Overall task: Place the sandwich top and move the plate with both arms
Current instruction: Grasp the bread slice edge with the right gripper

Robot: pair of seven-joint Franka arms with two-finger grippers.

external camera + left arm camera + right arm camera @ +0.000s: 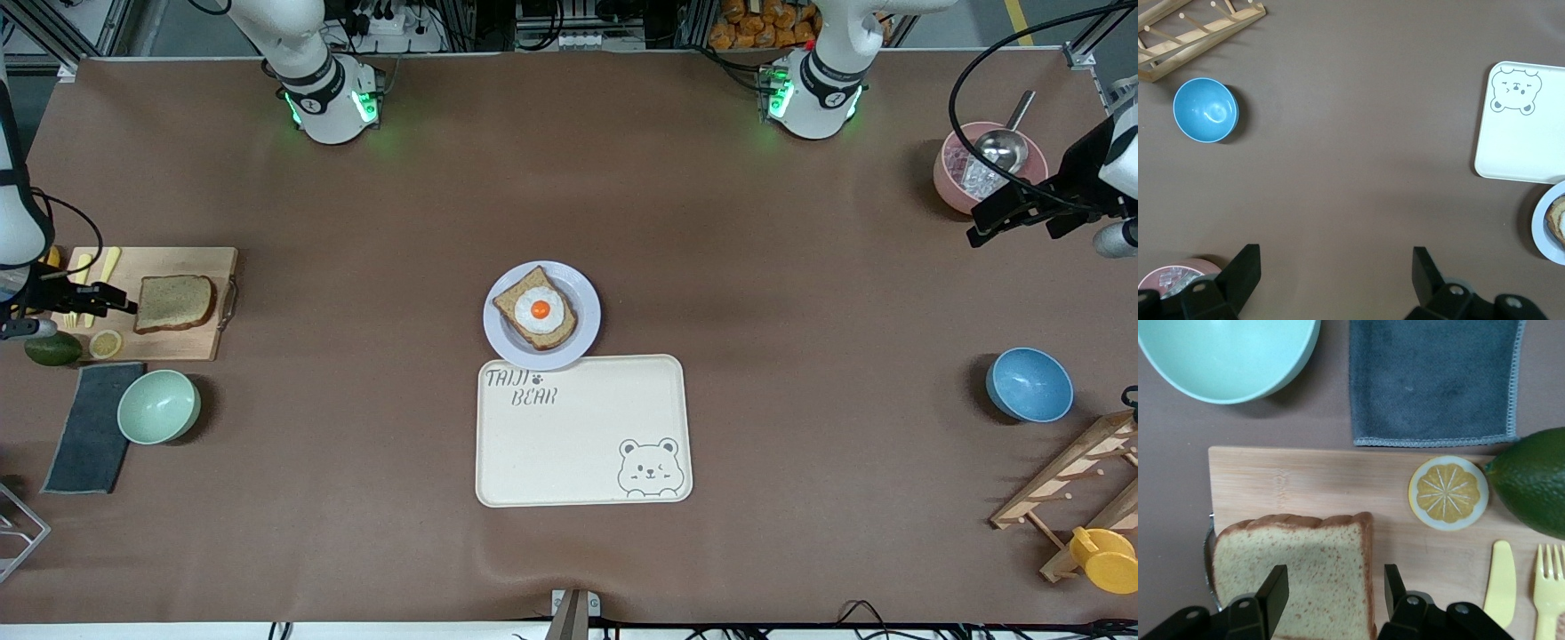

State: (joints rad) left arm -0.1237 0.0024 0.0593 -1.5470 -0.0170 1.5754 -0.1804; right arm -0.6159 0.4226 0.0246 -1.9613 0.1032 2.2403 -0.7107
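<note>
Tan wholemeal, the sandwich top lies flat on the cutting board, well toward the right arm's end of the worktop from the plate. My right end effector straddles its crust edge, fingers part-closed, apparently not yet gripping. I should pinch squarely across that edge. The domed edge faces the plate; the long axis runs likewise. My left end effector waits wide near the pink bowl.

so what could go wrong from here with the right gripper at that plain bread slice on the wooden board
Risks, as judgements:
1. The right gripper straddles only one edge of the plain tan bread slice, so it may droop or slip.
2. The small round pale plate barely exceeds its egg-topped slice, so the top could land skewed.
</note>
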